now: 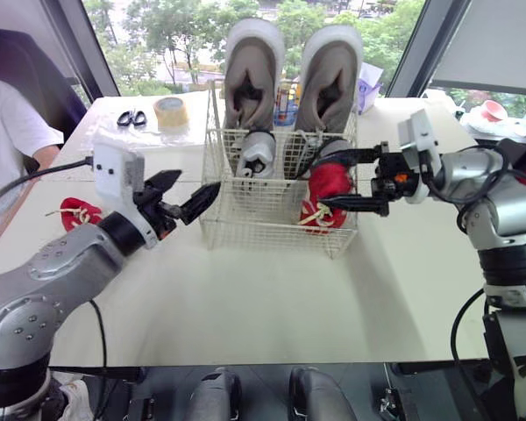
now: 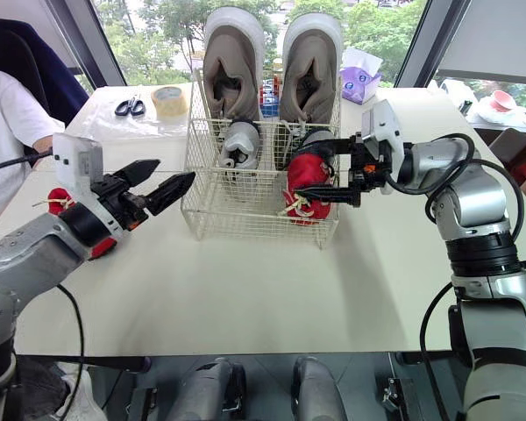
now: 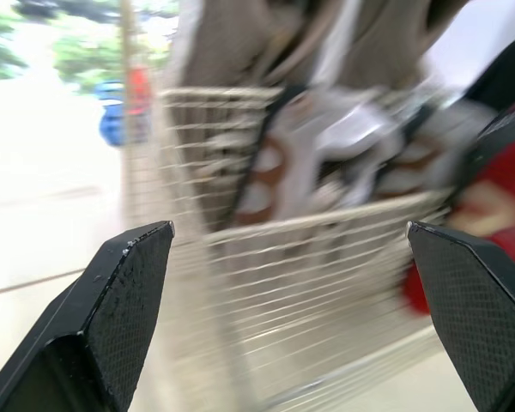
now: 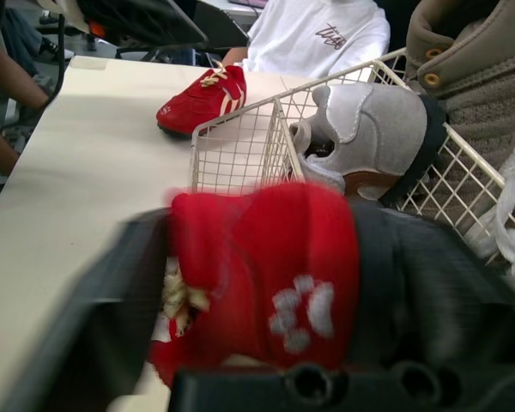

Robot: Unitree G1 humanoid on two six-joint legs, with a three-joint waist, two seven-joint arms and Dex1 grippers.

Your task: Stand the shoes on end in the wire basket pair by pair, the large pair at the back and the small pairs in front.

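Observation:
A wire basket [image 1: 272, 230] stands mid-table. Two large taupe shoes [image 1: 250, 74] stand on end along its back. A small grey shoe [image 1: 256, 153] stands in the front left, and another grey shoe shows behind the red one. My right gripper [image 1: 346, 180] reaches in from the right, opening around a small red shoe [image 1: 327, 189] at the basket's front right; the same red shoe [image 4: 266, 275] sits between its fingers in the right wrist view. The other red shoe [image 1: 77, 213] lies on the table at the left. My left gripper [image 1: 197, 186] hovers open beside the basket's front-left corner.
A person in a white shirt [image 1: 9, 132] sits at the table's left edge, close to the loose red shoe. A tape roll [image 1: 170, 111] and scissors [image 1: 131, 117] lie at the back left. A purple box [image 2: 361, 83] sits behind the basket.

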